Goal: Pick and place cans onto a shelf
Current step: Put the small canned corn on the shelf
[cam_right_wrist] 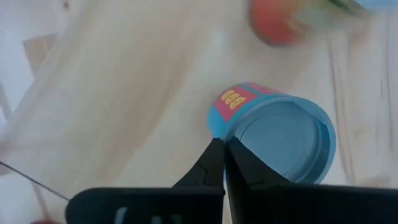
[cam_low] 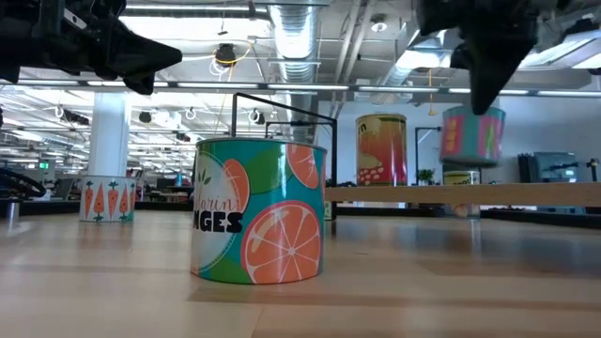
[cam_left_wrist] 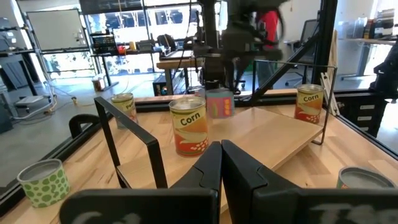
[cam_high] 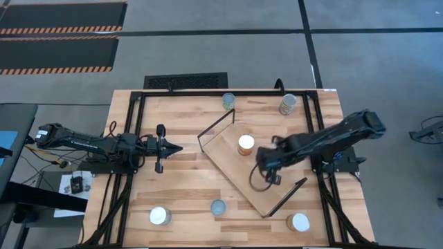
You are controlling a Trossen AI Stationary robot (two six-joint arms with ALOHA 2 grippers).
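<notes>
while the right gripper (cam_high: 265, 160) hangs over the middle of the shelf (cam_high: 273, 190), a small teal and pink can (cam_left_wrist: 219, 103) hangs just under it. in the right wrist view that can (cam_right_wrist: 273, 140) lies beside the fingers, which look pressed together on its rim, so the can is held, in the air above the board. the corn can (cam_high: 246, 144) stands on the shelf just beside, likely the start of a row. the shelf lies slantwise across the table's middle. other cans wait on the table: two at the far edge (cam_high: 228, 101) (cam_high: 288, 104), three along the near edge (cam_high: 160, 216) (cam_high: 218, 207) (cam_high: 300, 222). the left gripper (cam_high: 173, 149), fingers closed on nothing, waits toward the left side, clear of the shelf.
</notes>
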